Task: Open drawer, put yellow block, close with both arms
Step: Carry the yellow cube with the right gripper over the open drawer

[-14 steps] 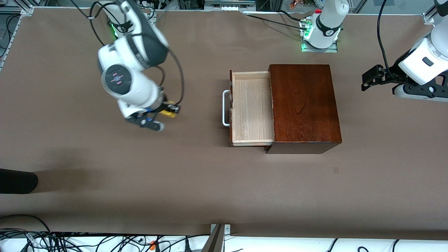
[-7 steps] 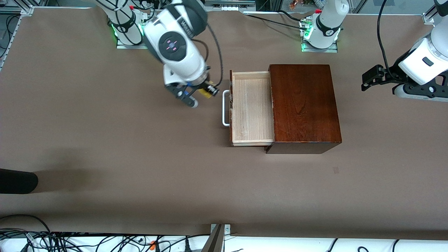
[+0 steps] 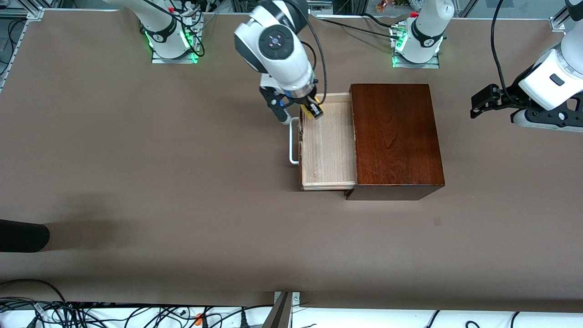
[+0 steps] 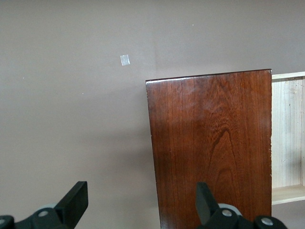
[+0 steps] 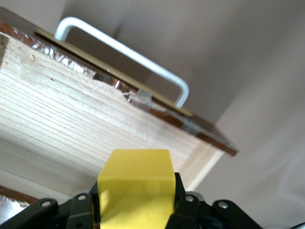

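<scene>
Front view: the right gripper [image 3: 312, 110], its jaws clenched on the yellow block [image 3: 314, 112], had swept in from the open counter [image 3: 136, 182] within a couple of seconds to hang over the corner of the drawer [image 3: 328, 146] beside its white handle [image 3: 294, 141]. With the tray pulled out of the wooden box [image 3: 396, 136], the drop looked imminent. The block sat squarely between the jaws, above the tray floor. The left gripper [image 4: 138, 210] waited past the box, jaws spread and empty.
</scene>
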Tool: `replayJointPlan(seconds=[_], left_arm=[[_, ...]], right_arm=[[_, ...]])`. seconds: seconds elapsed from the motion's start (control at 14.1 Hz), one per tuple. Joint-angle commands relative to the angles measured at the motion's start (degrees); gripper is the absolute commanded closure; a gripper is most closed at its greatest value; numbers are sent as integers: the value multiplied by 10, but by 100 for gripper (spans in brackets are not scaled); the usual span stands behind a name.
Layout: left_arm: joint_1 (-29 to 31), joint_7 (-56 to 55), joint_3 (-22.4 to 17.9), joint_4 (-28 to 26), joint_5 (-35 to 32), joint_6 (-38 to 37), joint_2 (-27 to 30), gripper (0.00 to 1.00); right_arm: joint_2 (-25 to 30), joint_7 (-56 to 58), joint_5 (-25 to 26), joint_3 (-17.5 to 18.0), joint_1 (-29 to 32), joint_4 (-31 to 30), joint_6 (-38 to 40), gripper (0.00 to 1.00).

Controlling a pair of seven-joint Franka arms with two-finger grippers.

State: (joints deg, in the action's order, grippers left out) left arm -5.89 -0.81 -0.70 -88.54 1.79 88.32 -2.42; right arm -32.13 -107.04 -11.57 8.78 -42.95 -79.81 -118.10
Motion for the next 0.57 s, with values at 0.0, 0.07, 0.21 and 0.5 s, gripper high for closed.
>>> replayJointPlan(seconds=[0.0, 0.07, 0.21, 0.5], left_arm=[[1, 10, 0, -8, -6, 1, 13, 0], [1, 10, -1, -8, -6, 1, 13, 0], [1, 9, 0, -9, -7, 0, 13, 0], [0, 8, 2, -9, -28, -8, 13, 0]], right_arm=[[-47, -52, 18, -8, -20, 44, -17, 86], [-57, -54, 29, -9, -27, 44, -18, 86], [-77, -88, 43, -10, -27, 44, -20, 86], [-95, -137, 53, -10, -27, 42, -35, 85]])
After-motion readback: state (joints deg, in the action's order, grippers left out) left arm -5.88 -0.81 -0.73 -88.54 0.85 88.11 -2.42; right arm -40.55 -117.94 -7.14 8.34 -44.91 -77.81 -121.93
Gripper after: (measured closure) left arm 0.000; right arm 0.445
